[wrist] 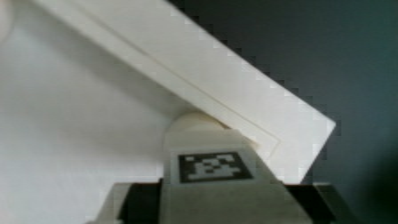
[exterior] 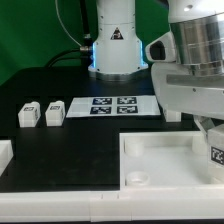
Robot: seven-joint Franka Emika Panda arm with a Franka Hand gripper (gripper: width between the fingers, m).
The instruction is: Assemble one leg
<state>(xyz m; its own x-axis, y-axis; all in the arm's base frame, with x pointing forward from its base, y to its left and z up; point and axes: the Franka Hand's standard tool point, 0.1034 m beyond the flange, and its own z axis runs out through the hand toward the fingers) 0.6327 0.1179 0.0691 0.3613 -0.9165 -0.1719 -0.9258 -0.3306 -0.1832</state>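
My gripper [exterior: 212,135] is shut on one leg [exterior: 217,155], a small white block with a black-and-white tag, and holds it over the near right corner of the large white tray [exterior: 160,150]. In the wrist view the leg [wrist: 214,160] sits between the dark fingers [wrist: 135,200], its far end at the tray's inner corner beside the raised rim [wrist: 249,100]. Whether the leg touches the tray floor I cannot tell. Two more legs [exterior: 28,114] [exterior: 53,113] stand side by side on the black table at the exterior view's left.
The marker board [exterior: 112,105] lies flat behind the tray. A small white piece [exterior: 175,116] shows partly behind the arm. Another white part [exterior: 5,155] sits at the left edge. The robot base [exterior: 112,45] stands at the back.
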